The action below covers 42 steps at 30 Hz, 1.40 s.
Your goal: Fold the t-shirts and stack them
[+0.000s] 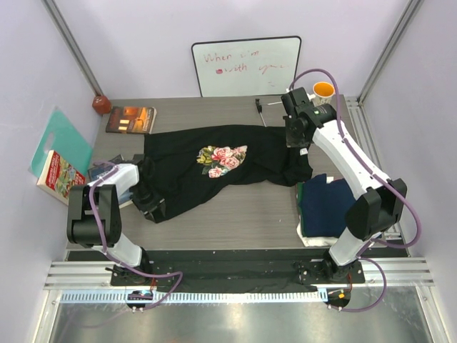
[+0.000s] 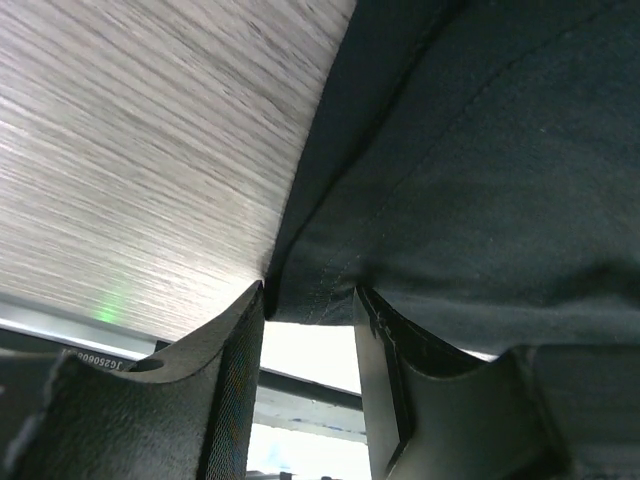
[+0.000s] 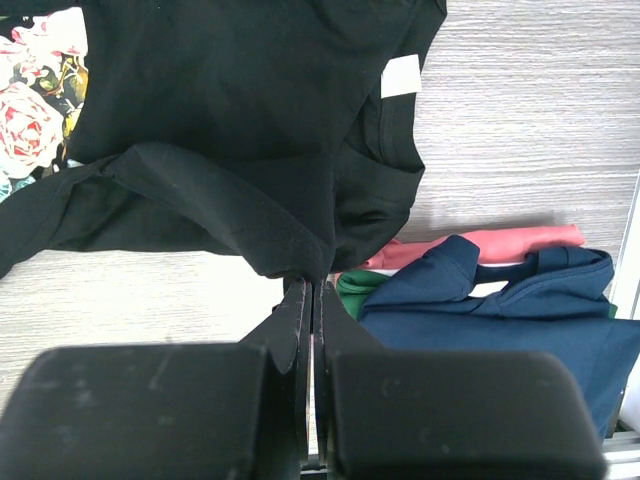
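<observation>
The large black t-shirt [image 1: 257, 153] lies spread across the middle of the table, its pink-and-white floral print [image 1: 223, 158] facing up. My left gripper [image 1: 148, 198] is at the shirt's near-left corner. In the left wrist view its fingers stand apart [image 2: 310, 295], and the shirt's stitched hem [image 2: 330, 290] lies across the tips. My right gripper [image 1: 296, 138] is at the far-right end, and there it is pinched shut [image 3: 312, 283] on a fold of the black shirt [image 3: 230, 100] near the collar. A folded stack topped by a navy shirt [image 1: 325, 207] sits at the right edge.
Green [image 3: 355, 285] and coral [image 3: 500, 243] cloth show under the navy shirt [image 3: 500, 320]. At the back are a whiteboard [image 1: 246, 66] and an orange mug [image 1: 323, 91]. Books [image 1: 131, 119] [image 1: 61, 176] and a teal board [image 1: 61, 139] lie on the left.
</observation>
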Each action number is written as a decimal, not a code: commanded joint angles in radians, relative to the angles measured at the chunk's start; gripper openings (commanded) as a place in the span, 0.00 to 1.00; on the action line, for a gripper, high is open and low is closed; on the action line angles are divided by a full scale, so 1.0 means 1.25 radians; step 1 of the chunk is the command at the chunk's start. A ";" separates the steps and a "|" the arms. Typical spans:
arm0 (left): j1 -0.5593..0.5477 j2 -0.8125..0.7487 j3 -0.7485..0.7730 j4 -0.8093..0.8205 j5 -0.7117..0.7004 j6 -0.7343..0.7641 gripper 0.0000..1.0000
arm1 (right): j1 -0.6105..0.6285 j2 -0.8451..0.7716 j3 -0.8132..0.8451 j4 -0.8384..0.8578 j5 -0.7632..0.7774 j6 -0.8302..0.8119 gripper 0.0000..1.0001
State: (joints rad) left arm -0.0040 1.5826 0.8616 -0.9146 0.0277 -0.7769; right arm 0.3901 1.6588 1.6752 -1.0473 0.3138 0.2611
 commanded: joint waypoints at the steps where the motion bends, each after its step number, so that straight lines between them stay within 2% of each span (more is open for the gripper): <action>1: 0.001 0.011 -0.015 0.030 -0.006 -0.010 0.41 | -0.011 -0.050 0.006 0.013 -0.012 0.011 0.01; 5: 0.001 0.020 -0.030 0.037 -0.015 -0.015 0.32 | -0.019 -0.047 0.006 0.013 -0.023 0.013 0.01; 8: 0.001 0.014 -0.030 0.032 -0.015 -0.014 0.17 | -0.022 -0.042 0.007 0.012 -0.028 0.014 0.01; 15: 0.001 -0.025 0.039 -0.014 -0.048 -0.009 0.08 | -0.035 -0.052 -0.016 0.016 -0.011 0.021 0.01; 19: 0.000 -0.063 0.122 -0.071 -0.116 -0.007 0.08 | -0.048 -0.084 -0.043 0.027 0.013 0.024 0.01; 25: 0.035 -0.104 0.274 -0.108 -0.131 0.046 0.07 | -0.051 -0.181 -0.097 0.028 -0.003 0.045 0.01; 29: 0.053 -0.132 0.280 -0.109 -0.136 0.067 0.06 | -0.051 -0.261 -0.155 0.007 -0.056 0.070 0.01; 32: 0.075 -0.158 0.268 -0.098 -0.135 0.068 0.06 | -0.051 -0.317 -0.190 -0.008 -0.050 0.090 0.01; 35: 0.089 -0.185 0.261 -0.086 -0.129 0.073 0.06 | -0.051 -0.393 -0.205 0.002 -0.053 0.100 0.01; 42: 0.090 -0.284 0.250 -0.058 -0.120 0.096 0.06 | -0.051 -0.554 -0.220 0.021 -0.144 0.120 0.01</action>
State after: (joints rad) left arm 0.1005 1.3289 1.1854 -1.0134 -0.1112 -0.6910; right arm 0.3298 1.0863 1.4132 -1.0603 0.2008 0.3828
